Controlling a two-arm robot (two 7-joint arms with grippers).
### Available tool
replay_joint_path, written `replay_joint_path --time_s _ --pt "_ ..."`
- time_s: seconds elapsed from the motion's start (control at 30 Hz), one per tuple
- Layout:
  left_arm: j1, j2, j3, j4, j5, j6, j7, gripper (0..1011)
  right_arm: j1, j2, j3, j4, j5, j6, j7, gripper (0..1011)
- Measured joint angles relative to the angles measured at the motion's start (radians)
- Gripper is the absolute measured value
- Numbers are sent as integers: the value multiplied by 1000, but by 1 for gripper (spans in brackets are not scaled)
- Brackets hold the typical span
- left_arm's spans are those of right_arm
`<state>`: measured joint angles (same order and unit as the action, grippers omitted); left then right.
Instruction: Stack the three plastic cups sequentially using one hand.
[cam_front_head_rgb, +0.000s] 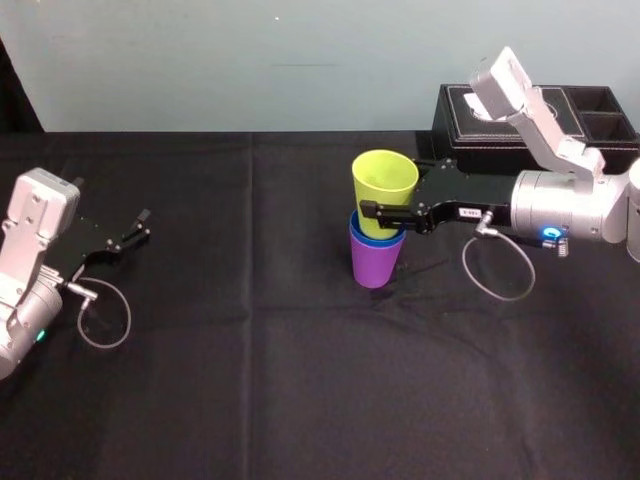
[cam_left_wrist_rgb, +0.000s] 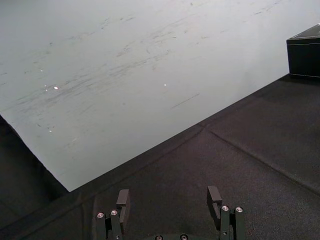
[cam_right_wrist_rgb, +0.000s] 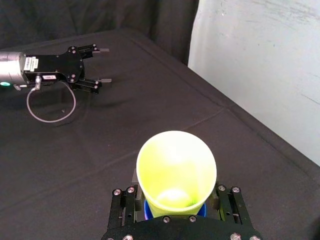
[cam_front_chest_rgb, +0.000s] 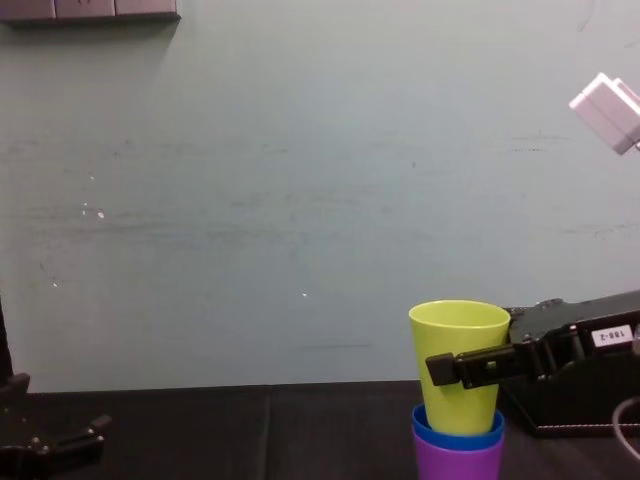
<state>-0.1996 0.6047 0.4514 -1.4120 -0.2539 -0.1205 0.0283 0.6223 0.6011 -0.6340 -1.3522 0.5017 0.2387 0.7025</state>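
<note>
Yellow-green cup (cam_front_head_rgb: 384, 185) in blue cup (cam_front_chest_rgb: 458, 439) in purple cup (cam_front_head_rgb: 375, 265) | right gripper (cam_front_head_rgb: 383, 207) clasps it; left gripper (cam_front_head_rgb: 146, 224) spread, parked left

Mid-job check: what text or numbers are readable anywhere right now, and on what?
"188-2": white label on the right hand, which holds the yellow-green cup.
Small label on the left hand: too small to read.
In the head view, the white label is too small to read.
</note>
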Motion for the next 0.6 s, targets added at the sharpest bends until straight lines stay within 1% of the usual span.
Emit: replay_joint_path --time_s 0.6 --pt "0 0 0 0 0 0 0 1011 -13 -12 -5 22 -16 -7 6 726"
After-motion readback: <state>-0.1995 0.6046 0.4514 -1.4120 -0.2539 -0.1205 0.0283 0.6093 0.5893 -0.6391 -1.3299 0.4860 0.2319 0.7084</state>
